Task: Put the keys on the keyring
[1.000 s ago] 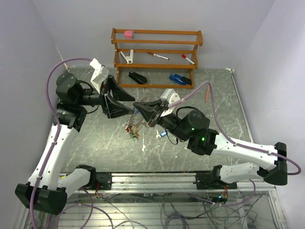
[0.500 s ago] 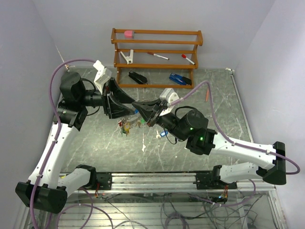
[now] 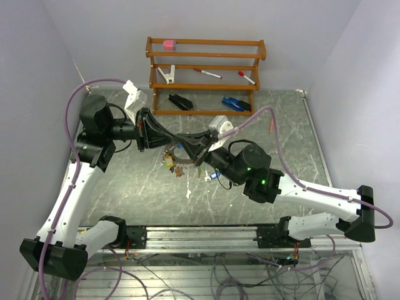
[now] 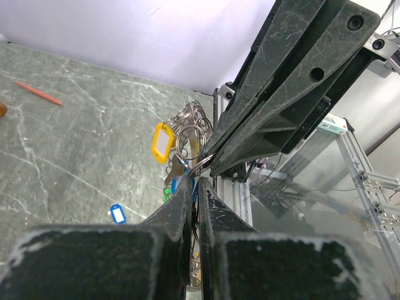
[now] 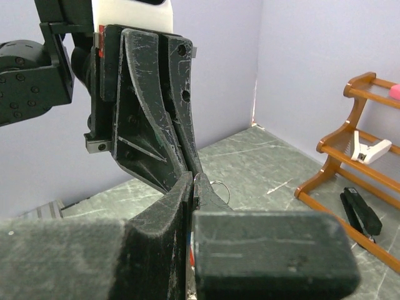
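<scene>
Meeting tip to tip over the marbled green table, left gripper and right gripper are both clenched, keeping the keyring lifted so its keys dangle. Left wrist: silvery wire loops, glossy yellow tag; a blue-tagged key lies loose on the table. Right wrist: scuffed matte-black fingers pinch thin ring wire; whether the left gripper also holds it is unclear.

Cluster of colour-tagged keys beside silvery keyring, both aloft.
</scene>
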`<control>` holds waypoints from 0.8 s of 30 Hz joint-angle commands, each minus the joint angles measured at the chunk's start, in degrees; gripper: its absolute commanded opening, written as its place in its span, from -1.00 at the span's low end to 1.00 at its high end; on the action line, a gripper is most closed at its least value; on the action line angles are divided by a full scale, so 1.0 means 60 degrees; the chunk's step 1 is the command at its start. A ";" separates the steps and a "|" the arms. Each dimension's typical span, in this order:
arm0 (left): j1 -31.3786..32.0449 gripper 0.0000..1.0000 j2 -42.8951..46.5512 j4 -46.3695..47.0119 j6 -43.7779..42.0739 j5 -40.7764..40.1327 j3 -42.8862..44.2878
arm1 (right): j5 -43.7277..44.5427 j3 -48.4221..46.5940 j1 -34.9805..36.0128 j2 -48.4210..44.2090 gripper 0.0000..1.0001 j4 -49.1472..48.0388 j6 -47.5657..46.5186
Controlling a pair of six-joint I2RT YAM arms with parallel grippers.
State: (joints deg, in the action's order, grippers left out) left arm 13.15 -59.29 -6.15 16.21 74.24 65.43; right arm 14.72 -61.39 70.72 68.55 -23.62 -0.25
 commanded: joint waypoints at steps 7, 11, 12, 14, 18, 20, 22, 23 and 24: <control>0.0035 -0.86 -0.0042 -0.2076 -0.2211 -0.0907 0.0554 | 0.0208 -0.0031 0.0040 -0.0466 -1.00 -0.0637 0.0265; 0.0035 -0.86 -0.0032 -0.2878 -0.2807 -0.1130 0.0872 | 0.0387 0.0102 0.0042 -0.0561 -1.00 -0.0662 0.0381; 0.0035 -0.86 -0.0050 -0.3061 -0.2974 -0.1155 0.0970 | 0.0364 0.0132 0.0043 -0.0593 -1.00 -0.0671 0.0405; 0.0035 -0.86 -0.0106 -0.3365 -0.3194 -0.1337 0.1143 | 0.0394 0.0136 0.0045 -0.0662 -0.98 -0.0589 0.0433; 0.0035 -0.86 -0.0164 -0.4160 -0.3849 -0.1919 0.1489 | 0.0682 0.0091 0.0051 -0.0928 -0.82 -0.0251 0.0481; 0.0035 -0.86 -0.0210 -0.4440 -0.4063 -0.2018 0.1590 | 0.0783 -0.0027 0.0043 -0.1053 -0.78 0.0086 0.0501; 0.0035 -0.86 -0.0178 -0.4584 -0.4188 -0.2194 0.1649 | 0.0816 -0.0203 0.0057 -0.1136 -0.58 0.0508 0.0510; 0.0035 -0.86 -0.0180 -0.4696 -0.4334 -0.2326 0.1708 | 0.0837 -0.0401 0.0050 -0.1134 -0.48 0.0770 0.0529; 0.0035 -0.86 -0.0202 -0.4879 -0.4561 -0.2471 0.1783 | 0.0834 -0.0579 0.0044 -0.1131 -0.44 0.1087 0.0537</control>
State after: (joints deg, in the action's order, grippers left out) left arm 13.58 -60.58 -31.46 -5.82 63.11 72.79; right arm 18.02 -60.90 70.85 62.96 -21.23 2.44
